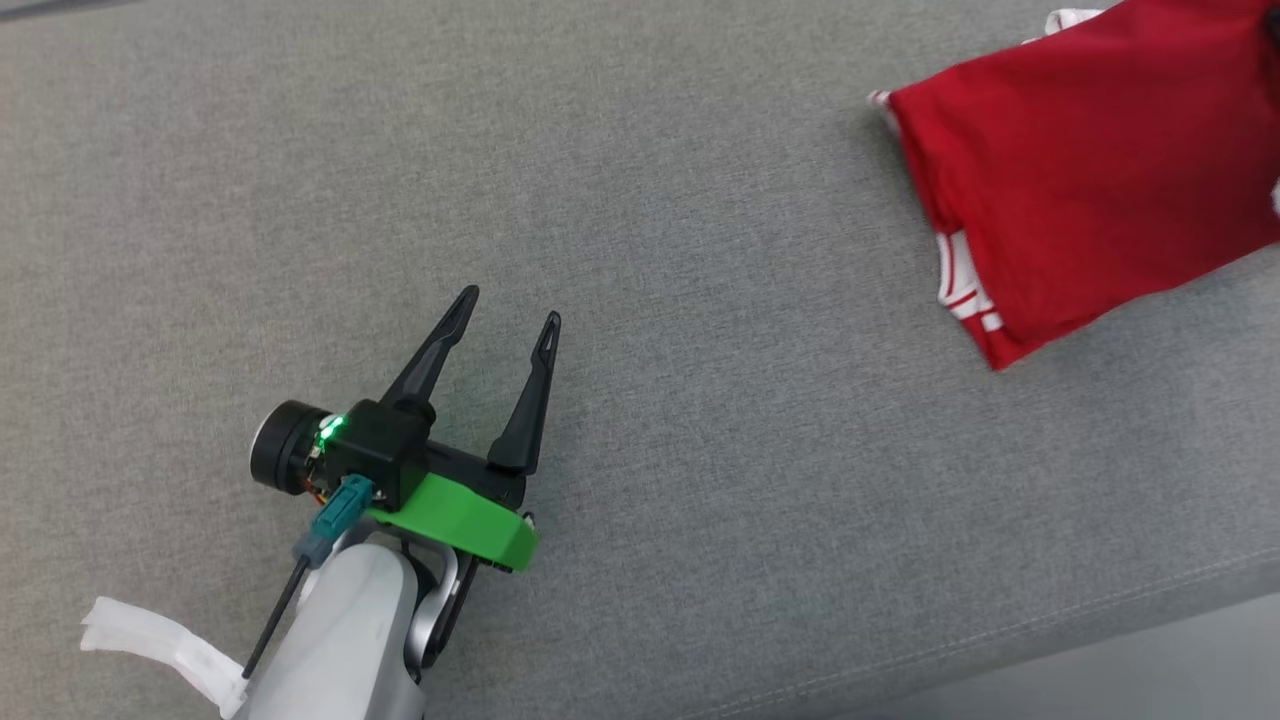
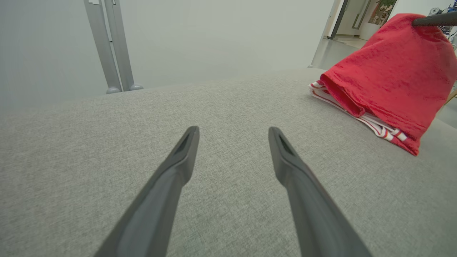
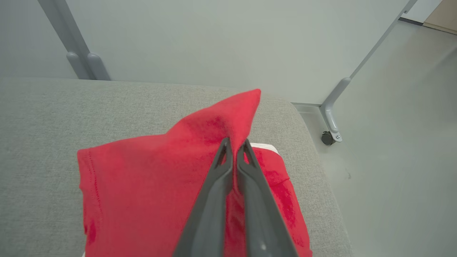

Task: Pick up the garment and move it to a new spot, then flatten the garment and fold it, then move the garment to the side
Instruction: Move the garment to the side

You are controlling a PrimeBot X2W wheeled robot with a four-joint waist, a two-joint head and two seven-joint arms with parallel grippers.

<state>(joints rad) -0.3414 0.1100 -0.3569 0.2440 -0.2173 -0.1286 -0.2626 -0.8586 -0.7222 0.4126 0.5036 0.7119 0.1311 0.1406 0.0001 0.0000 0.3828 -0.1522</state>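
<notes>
The garment (image 1: 1090, 170) is a folded red shirt with white-striped trim, lying at the far right of the grey cushioned surface (image 1: 650, 250). My right gripper (image 3: 235, 142) is shut on a pinched corner of the garment (image 3: 160, 182), lifting that part into a peak. In the left wrist view the garment (image 2: 392, 78) rises like a tent at the right, with a dark right finger (image 2: 433, 19) at its top. My left gripper (image 1: 512, 305) hovers open over bare cushion at the lower left, far from the cloth, its fingers (image 2: 185, 153) spread with nothing between them.
The cushion's rounded end and the pale floor (image 3: 392, 160) lie just beyond the garment. A grey frame leg with a caster (image 3: 330, 132) stands on that floor. Grey posts (image 2: 110, 46) rise behind the cushion. A white strap (image 1: 160, 640) hangs by my left forearm.
</notes>
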